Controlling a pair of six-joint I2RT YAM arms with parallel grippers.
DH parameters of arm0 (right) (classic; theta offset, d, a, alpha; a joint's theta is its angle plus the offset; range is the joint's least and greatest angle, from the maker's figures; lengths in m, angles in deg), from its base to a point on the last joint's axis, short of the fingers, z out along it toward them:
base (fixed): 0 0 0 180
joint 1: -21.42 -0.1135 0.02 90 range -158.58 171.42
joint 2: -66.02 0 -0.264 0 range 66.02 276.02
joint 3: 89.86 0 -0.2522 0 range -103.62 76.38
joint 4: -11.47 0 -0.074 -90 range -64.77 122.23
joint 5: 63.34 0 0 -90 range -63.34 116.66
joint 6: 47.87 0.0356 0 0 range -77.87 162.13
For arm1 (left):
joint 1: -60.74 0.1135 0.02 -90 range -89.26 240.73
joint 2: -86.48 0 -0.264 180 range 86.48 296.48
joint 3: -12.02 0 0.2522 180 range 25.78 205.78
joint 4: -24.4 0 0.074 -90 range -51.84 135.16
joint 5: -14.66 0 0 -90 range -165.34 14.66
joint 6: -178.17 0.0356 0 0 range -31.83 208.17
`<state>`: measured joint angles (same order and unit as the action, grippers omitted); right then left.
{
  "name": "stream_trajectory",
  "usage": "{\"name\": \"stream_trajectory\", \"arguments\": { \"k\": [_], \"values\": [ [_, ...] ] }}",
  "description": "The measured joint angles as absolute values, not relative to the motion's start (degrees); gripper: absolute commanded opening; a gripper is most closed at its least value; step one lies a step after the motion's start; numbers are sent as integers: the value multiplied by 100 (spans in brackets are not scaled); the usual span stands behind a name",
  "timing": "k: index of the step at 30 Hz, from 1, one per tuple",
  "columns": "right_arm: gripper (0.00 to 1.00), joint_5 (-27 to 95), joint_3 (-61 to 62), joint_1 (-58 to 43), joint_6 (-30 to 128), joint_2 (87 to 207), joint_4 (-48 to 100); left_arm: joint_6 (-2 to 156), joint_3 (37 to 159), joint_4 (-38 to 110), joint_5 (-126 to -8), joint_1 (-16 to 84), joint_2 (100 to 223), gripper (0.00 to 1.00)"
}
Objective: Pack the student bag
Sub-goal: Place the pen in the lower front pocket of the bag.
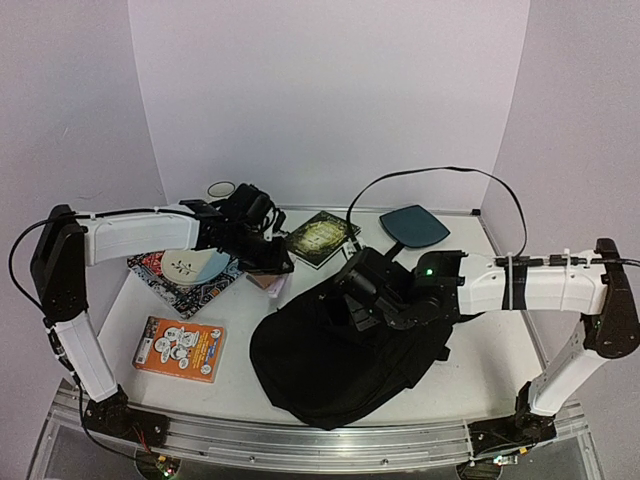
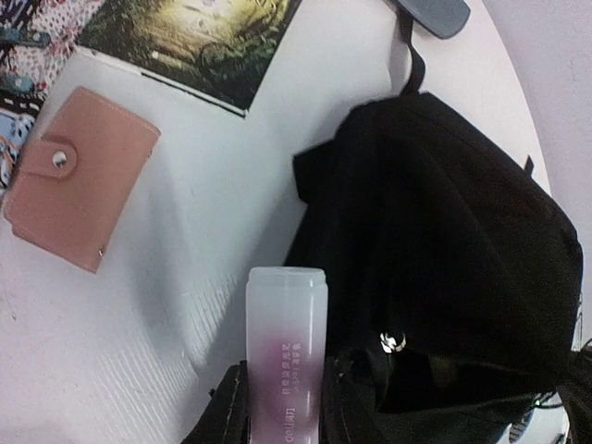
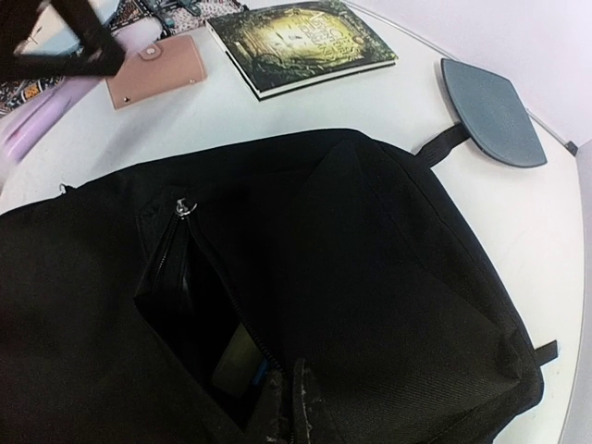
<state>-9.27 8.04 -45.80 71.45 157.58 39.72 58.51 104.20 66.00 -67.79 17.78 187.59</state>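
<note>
Left claw (image 2: 285, 412) pinches a frosted bottle (image 2: 287, 319) just beside the bag (image 1: 310, 370), which lies front-centre on the surface (image 1: 485, 355). Right claw (image 3: 289, 412), pressed together, appears to hold the zip edge (image 3: 171, 264) open. Next, I judge: carry the bottle over that mouth, then release.

Top view looks down from high behind over the whole table (image 1: 490, 350); both wrist views sit close above the bag (image 3: 370, 277), facing away, sharing book (image 3: 301, 42) and wallet (image 2: 79, 176).
</note>
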Motion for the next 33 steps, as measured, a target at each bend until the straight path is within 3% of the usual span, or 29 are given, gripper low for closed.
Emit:
{"name": "stream_trajectory", "arguments": {
  "k": [15,33],
  "values": [
    [0,-887,282,-4357,6801,16426,3102,5463,9073,6328,-5015,1297,18074,3],
    [0,-388,464,-4344,6968,16464,2509,4414,9029,4800,-4980,1155,18548,0]
  ]
}}
